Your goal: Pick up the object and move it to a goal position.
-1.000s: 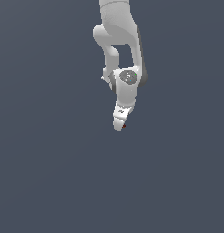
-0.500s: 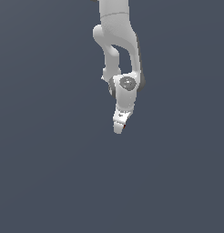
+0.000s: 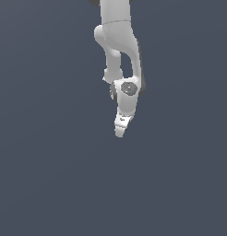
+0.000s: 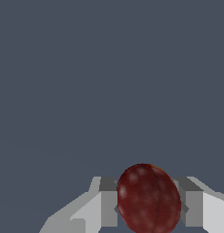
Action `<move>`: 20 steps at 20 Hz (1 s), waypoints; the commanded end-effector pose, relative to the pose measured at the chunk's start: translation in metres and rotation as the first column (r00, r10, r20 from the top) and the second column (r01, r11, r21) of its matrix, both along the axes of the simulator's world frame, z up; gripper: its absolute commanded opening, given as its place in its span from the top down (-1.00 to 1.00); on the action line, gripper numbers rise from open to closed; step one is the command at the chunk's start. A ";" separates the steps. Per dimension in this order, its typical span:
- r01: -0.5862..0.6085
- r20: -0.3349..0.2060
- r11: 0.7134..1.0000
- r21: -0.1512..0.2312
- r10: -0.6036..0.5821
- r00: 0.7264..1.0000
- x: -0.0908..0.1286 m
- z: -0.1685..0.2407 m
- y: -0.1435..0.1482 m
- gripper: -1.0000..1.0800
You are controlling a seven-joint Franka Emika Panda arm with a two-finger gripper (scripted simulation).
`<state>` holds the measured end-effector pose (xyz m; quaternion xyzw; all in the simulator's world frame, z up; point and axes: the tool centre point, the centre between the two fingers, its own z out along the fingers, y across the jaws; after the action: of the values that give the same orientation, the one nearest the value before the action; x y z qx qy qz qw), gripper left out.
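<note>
Arms: one white arm [image 3: 119,50] is showing in the exterior view.
Grippers: one gripper [image 4: 150,205] is showing.
Fingers: two grey fingers [image 4: 108,202] are flanking the fruit.
Objects: one dark red rounded object [image 4: 149,199] is sitting between them, possibly a plum; it is not appearing in the exterior view.

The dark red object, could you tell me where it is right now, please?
In the wrist view the dark red object sits between the gripper's two fingers. In the exterior view it is hidden behind the gripper tip.
</note>
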<state>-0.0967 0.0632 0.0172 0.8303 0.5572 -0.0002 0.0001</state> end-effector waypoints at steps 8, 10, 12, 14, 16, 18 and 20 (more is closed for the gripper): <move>0.000 0.001 1.000 0.000 0.000 1.000 0.000 0.000 0.000 1.00; 0.000 0.001 1.000 0.000 0.000 1.000 0.001 0.001 0.000 1.00; 0.000 0.001 1.000 0.000 0.000 1.000 0.003 0.003 -0.001 1.00; 0.000 0.001 1.000 0.000 0.000 1.000 0.007 0.006 -0.002 1.00; 0.000 0.001 1.000 0.000 0.000 1.000 0.013 0.011 -0.004 1.00; 0.000 0.001 1.000 0.001 0.000 1.000 0.020 0.017 -0.006 1.00; 0.000 0.000 1.000 0.001 0.000 1.000 0.029 0.025 -0.009 1.00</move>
<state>-0.0742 0.0561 0.0363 0.8302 0.5574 0.0000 -0.0003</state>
